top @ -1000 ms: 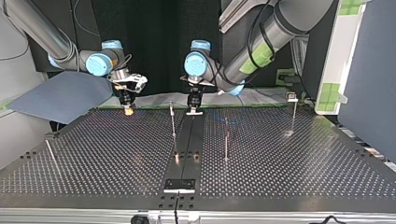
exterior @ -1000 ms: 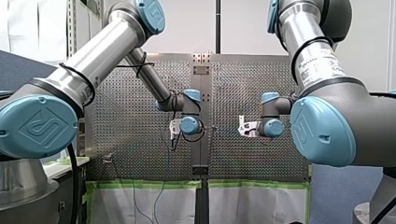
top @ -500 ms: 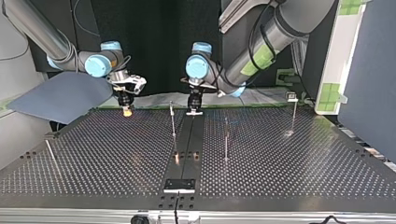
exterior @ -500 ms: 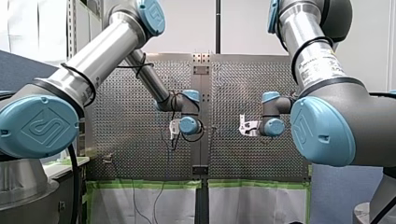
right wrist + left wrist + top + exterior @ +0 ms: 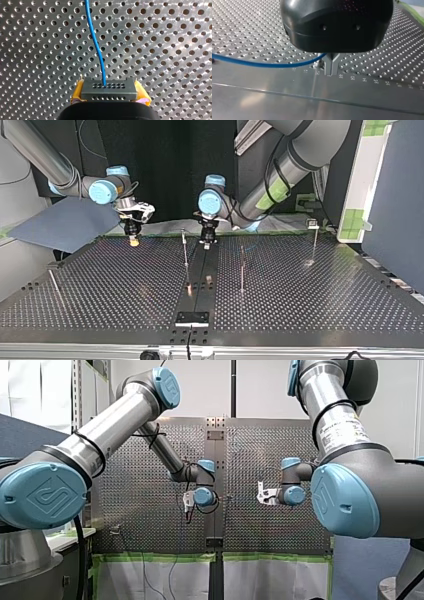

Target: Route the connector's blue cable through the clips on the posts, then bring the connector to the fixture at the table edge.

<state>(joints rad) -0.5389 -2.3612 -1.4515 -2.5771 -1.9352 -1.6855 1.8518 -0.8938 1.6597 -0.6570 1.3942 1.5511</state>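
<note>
my right tool (image 5: 109,94) was clamped on the dark connector (image 5: 108,87), yellow pads (image 5: 78,93) pressing on either end. the blue cable (image 5: 94,42) left the connector's middle and ran ahead over the perforated desk (image 5: 162,50). in the top view this tool hung just above the desk near its far edge, at the view's left. my left tool (image 5: 331,67) had its metal fingers (image 5: 327,66) together, tips down at the plain centre strip (image 5: 287,85). the cable ran up to them, couldn't tell if it was pinched. thin posts (image 5: 185,251) stood on the desk either side of the strip.
</note>
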